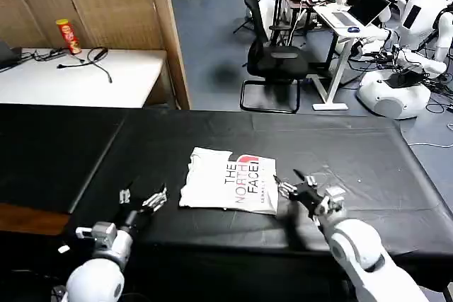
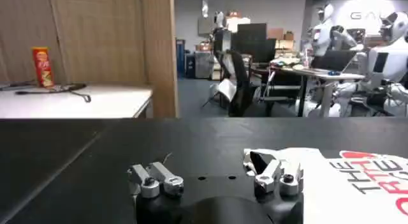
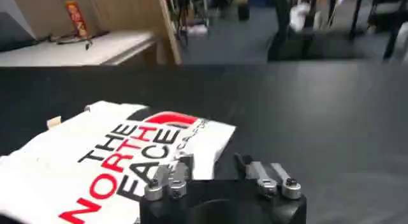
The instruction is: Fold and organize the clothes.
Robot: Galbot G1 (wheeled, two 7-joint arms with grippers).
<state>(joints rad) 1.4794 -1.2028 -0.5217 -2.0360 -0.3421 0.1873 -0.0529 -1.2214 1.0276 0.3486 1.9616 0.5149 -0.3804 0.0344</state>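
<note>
Now, shirt (image 1: pixel 230 182): folded, lying between both grippers.
Left gripper (image 1: pixel 144 198): spread apart, beside shirt's edge.
Right gripper (image 1: pixel 306 192): spread apart, beside lettering.
Left wrist camera: shirt's collar tag hidden.

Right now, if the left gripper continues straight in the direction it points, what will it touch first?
Probably nothing at first. The left gripper, open, points across bare black tabletop toward the far edge. The white T-shirt lies just beside its line, close to one finger, which might brush the shirt's edge; depth is unclear.

Folded T-shirt (image 1: pixel 230 182) on table (image 1: pixel 368 160), between both grippers
</note>
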